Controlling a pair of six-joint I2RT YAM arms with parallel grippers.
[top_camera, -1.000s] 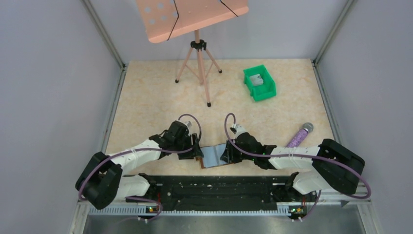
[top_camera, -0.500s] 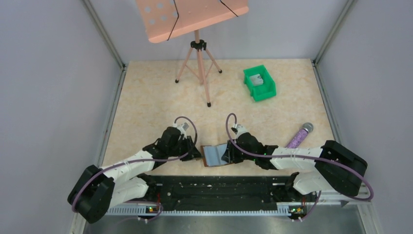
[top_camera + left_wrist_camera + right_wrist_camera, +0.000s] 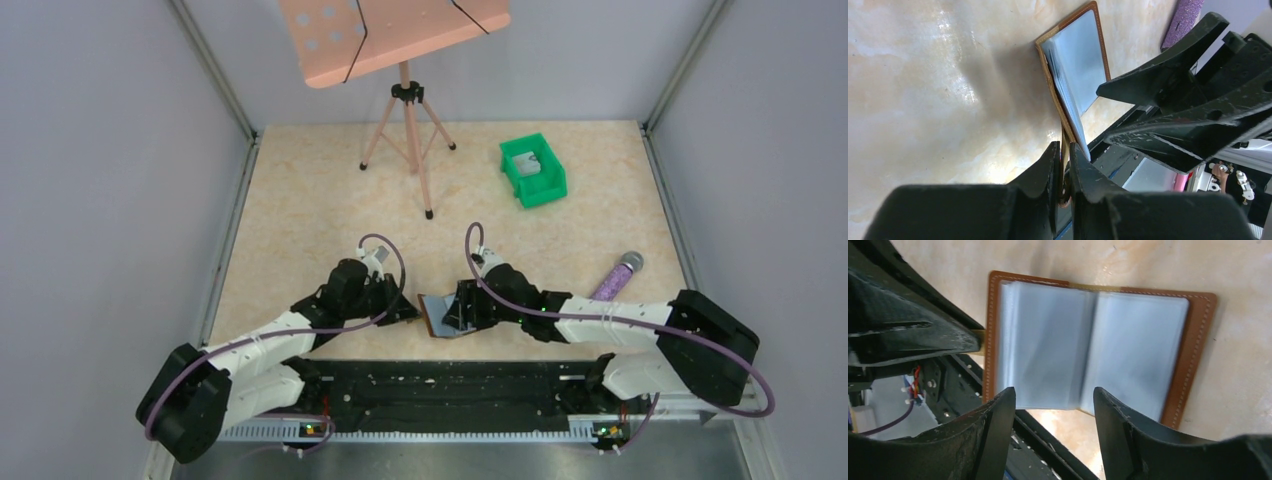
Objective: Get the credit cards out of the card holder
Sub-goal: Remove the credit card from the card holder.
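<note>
We judged the card holder (image 3: 1083, 60) light and floppy; our left pincer (image 3: 1064, 152) clamped its tab (image 3: 1064, 134), the right pincer (image 3: 1054, 399) stood open.

Open brown card holder (image 3: 1088, 350)

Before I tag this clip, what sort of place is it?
Probably a robot test booth: grey walls around a tabletop, two arms bolted at its edge, unrelated props like a music stand and green bin.

The left fingers (image 3: 1043, 172) pinched the card holder (image 3: 1138, 355); the right fingers (image 3: 993, 425) parted.
</note>
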